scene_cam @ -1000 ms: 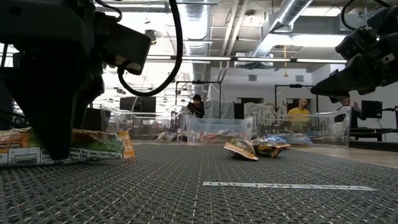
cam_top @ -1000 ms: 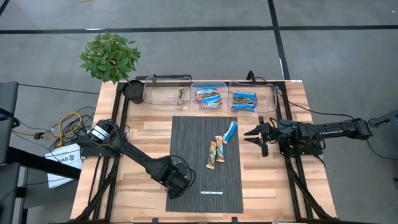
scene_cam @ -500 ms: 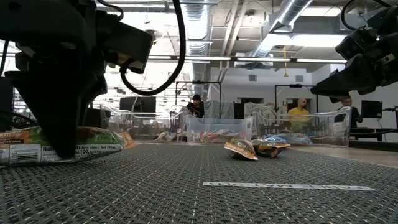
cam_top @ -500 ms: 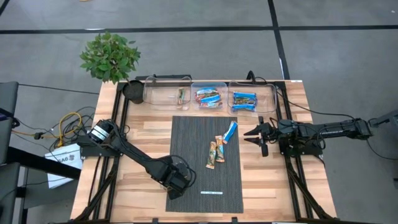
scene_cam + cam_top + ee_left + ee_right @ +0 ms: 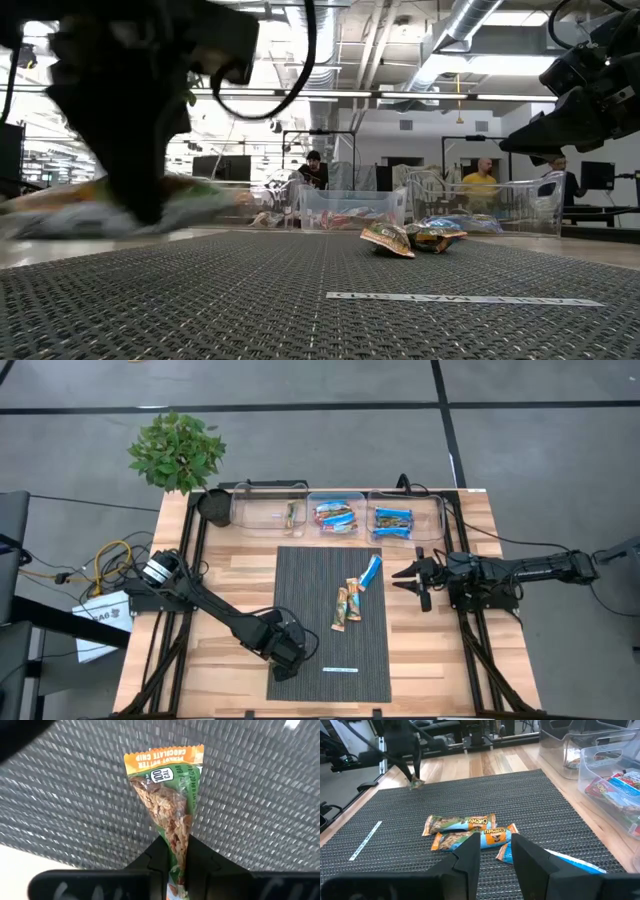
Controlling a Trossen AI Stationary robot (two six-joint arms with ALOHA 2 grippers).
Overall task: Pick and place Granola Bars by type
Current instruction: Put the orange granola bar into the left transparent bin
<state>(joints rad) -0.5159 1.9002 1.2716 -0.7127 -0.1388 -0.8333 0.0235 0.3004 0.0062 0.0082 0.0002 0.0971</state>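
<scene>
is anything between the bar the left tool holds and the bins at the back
Nothing visible does. The left tool is shut on a green-orange bar over the mat; the way to the left bin looks open, the loose bars lying off to one side.

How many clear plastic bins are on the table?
3 clear plastic bins, in a row along the wooden table's far edge: left bin, middle bin, right bin. None looks hidden.

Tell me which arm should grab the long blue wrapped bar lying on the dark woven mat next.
Right. The right gripper hangs empty just beside the long blue wrapped bar, while the left gripper is across the dark woven mat, shut on a green-and-orange wrapped granola bar.
</scene>
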